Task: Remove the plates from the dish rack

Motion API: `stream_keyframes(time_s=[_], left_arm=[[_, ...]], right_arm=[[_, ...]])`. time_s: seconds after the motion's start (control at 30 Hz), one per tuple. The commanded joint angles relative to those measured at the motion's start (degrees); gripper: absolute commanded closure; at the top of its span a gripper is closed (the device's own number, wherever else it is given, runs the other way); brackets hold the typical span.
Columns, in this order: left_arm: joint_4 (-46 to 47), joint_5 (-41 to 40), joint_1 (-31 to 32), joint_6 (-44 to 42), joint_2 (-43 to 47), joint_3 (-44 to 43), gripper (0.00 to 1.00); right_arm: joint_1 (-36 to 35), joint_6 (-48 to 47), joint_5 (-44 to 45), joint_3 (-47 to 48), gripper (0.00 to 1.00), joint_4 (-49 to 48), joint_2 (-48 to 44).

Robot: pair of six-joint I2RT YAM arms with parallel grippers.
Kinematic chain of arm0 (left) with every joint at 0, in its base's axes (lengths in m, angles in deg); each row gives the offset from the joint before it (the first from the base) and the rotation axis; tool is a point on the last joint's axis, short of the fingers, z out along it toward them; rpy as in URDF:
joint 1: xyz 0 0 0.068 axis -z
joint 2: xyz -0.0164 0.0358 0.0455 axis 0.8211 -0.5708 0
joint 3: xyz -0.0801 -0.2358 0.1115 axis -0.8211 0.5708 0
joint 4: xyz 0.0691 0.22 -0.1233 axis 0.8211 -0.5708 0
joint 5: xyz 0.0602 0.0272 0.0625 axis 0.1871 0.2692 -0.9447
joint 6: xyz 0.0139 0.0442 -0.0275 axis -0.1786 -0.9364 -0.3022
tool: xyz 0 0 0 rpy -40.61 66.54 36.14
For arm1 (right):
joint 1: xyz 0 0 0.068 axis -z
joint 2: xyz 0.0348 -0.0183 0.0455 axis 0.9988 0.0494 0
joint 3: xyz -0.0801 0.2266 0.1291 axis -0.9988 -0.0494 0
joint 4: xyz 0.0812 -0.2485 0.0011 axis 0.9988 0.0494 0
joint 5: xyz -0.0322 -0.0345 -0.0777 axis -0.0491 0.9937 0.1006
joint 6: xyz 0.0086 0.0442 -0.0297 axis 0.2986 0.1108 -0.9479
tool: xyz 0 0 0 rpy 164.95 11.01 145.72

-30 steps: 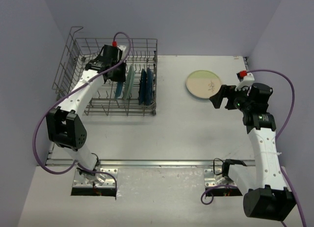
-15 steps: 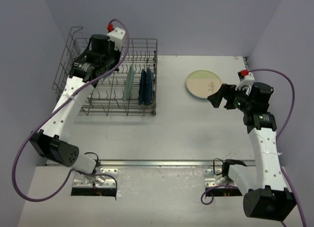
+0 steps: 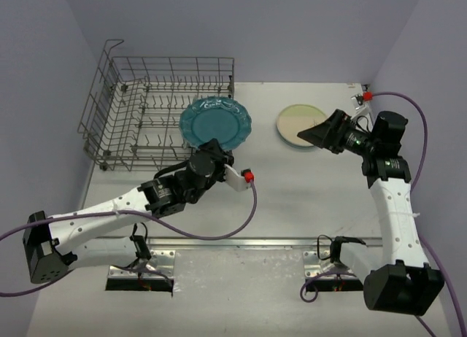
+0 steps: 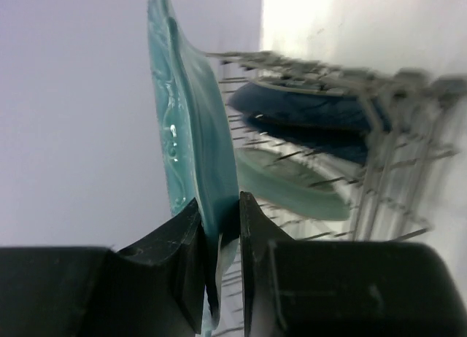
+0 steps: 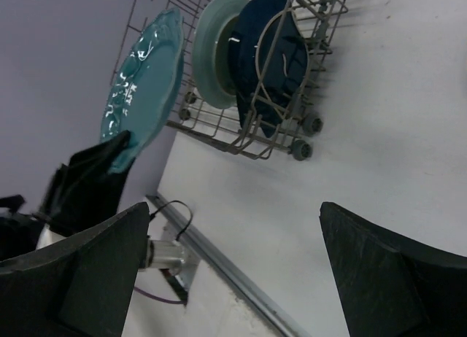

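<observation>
My left gripper [image 3: 212,147] is shut on the lower rim of the teal scalloped plate [image 3: 216,123] and holds it up on edge, clear of the right end of the dish rack [image 3: 131,114]. In the left wrist view the jaws [image 4: 219,227] pinch the plate's rim [image 4: 182,125]. A pale plate [image 5: 217,49] and dark blue plates [image 5: 271,52] stand in the rack [image 5: 241,136]; they also show in the left wrist view [image 4: 306,111]. The cream plate with the twig motif [image 3: 295,122] lies flat on the table. My right gripper [image 3: 322,133] is open and empty over its right edge.
The rack's tall wire sides [image 3: 102,89] rise at the far left. The purple walls close in at the back and both sides. The left arm's cable [image 3: 252,206] loops over the table in front of the rack. A metal rail [image 3: 241,242] runs along the near edge.
My left arm has drawn the teal plate up out of the rack and swung back toward the near side. My right gripper has shifted slightly up and over the cream plate.
</observation>
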Motion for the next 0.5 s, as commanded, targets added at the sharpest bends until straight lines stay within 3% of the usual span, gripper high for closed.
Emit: stream_keyframes(time_s=[0.0, 0.23, 0.47], left_arm=[[29.9, -5.8, 5.7, -31.4, 7.6, 7.9, 1.00], [34.5, -4.6, 10.6, -35.7, 8.4, 14.0, 1.00], [34.2, -5.2, 11.8, -32.3, 6.2, 13.2, 1.00]], right_arm=[[-1.0, 11.2, -7.6, 0.2, 0.02, -6.7, 3.4], [-7.7, 11.0, -5.2, -1.8, 0.05, -8.0, 5.7], [-13.9, 6.9, -2.7, 0.4, 0.10, -7.1, 10.1]])
